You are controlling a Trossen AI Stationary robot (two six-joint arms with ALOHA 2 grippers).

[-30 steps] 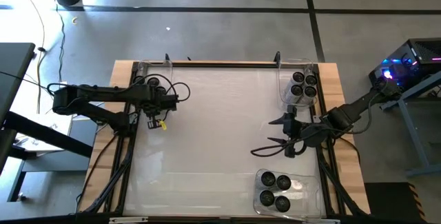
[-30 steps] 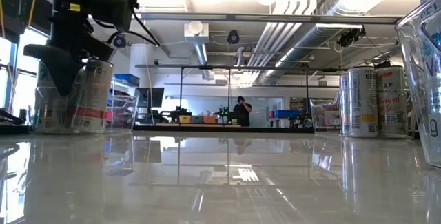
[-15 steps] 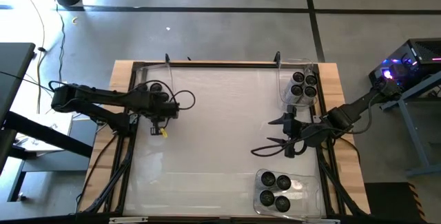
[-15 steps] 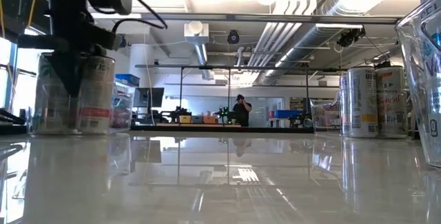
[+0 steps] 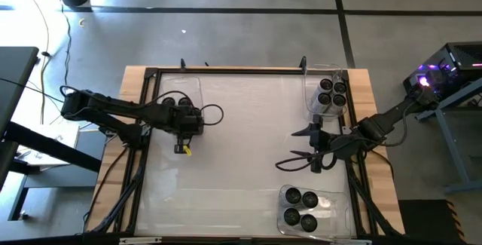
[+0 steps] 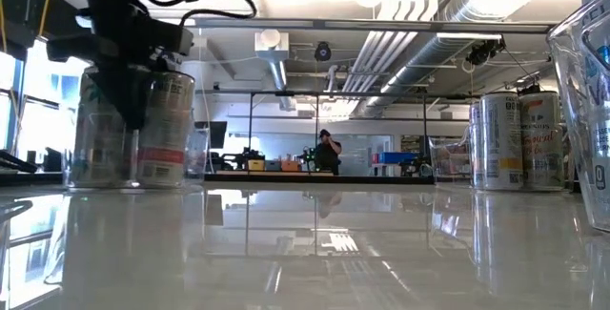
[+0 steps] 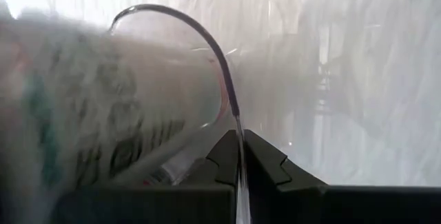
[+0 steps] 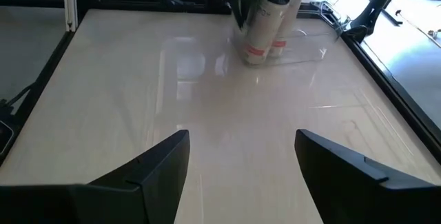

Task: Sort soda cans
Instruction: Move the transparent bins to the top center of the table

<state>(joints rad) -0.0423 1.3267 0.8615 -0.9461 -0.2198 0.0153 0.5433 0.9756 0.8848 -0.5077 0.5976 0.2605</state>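
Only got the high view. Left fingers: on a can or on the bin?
Observer: On the bin. In the left wrist view the left gripper is shut on the clear bin, pinching its wall, not a can.
Operator: Cans in it upright?
Observer: Yes. In the low view the cans in that bin stand upright, with the left arm coming down in front of them.
Operator: Right side holding anything?
Observer: No. In the right wrist view the right gripper is open with nothing between its fingers, bare table ahead and the bin of cans farther off.
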